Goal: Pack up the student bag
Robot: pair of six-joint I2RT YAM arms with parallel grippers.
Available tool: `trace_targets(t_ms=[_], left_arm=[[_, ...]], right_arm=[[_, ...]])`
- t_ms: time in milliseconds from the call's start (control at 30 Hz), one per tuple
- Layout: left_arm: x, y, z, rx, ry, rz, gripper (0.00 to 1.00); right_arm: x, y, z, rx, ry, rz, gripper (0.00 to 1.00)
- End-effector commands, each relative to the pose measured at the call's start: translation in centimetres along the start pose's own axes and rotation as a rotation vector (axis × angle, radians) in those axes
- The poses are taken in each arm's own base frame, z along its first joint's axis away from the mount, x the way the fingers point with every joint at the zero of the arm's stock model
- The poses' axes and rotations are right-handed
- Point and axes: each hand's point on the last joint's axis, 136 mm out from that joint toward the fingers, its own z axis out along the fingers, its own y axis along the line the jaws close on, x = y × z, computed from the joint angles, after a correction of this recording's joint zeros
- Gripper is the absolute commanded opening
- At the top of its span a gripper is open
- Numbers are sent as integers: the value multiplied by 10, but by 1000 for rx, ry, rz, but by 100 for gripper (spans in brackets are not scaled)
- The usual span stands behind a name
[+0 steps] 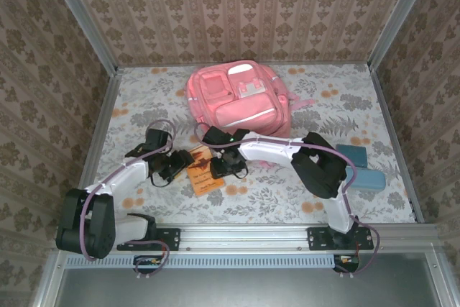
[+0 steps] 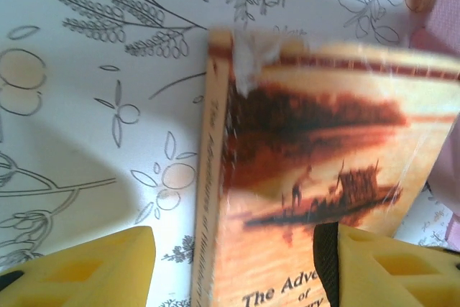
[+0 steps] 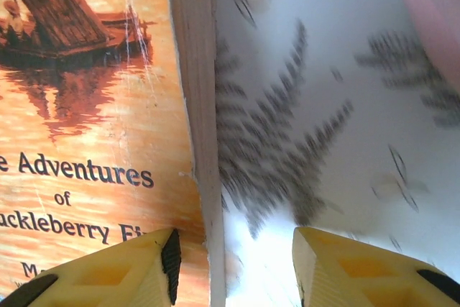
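Looks like pickup: book (image 1: 205,181) near the student bag (image 1: 237,95), left hand (image 2: 233,249) and right hand (image 3: 236,246) apart, straddling opposite edges, unclamped. Next, probably: pinch, lift together.

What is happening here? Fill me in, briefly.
Both arms are at an orange paperback on the table, just in front of the student bag. The left claw straddles its spine edge, the right claw the opposite edge, each standing open. The book is not yet in the bag.
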Motion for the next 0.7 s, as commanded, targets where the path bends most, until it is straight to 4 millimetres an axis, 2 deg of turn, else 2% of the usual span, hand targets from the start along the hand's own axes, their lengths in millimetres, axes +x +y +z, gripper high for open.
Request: trace_targets(t_ms=[0, 133, 267, 433, 667], left_arm=[[12, -1, 3, 10, 43, 4, 62], [20, -4, 5, 16, 67, 17, 60], [27, -12, 5, 37, 92, 37, 58], [36, -13, 8, 47, 115, 47, 57], [46, -16, 18, 75, 165, 45, 57]], right_arm=[[37, -10, -13, 12, 103, -4, 47], [9, 15, -38, -109, -10, 5, 50], [-9, 9, -28, -87, -21, 54, 48], [-10, 0, -11, -33, -1, 54, 43], [2, -21, 10, 41, 41, 74, 34]])
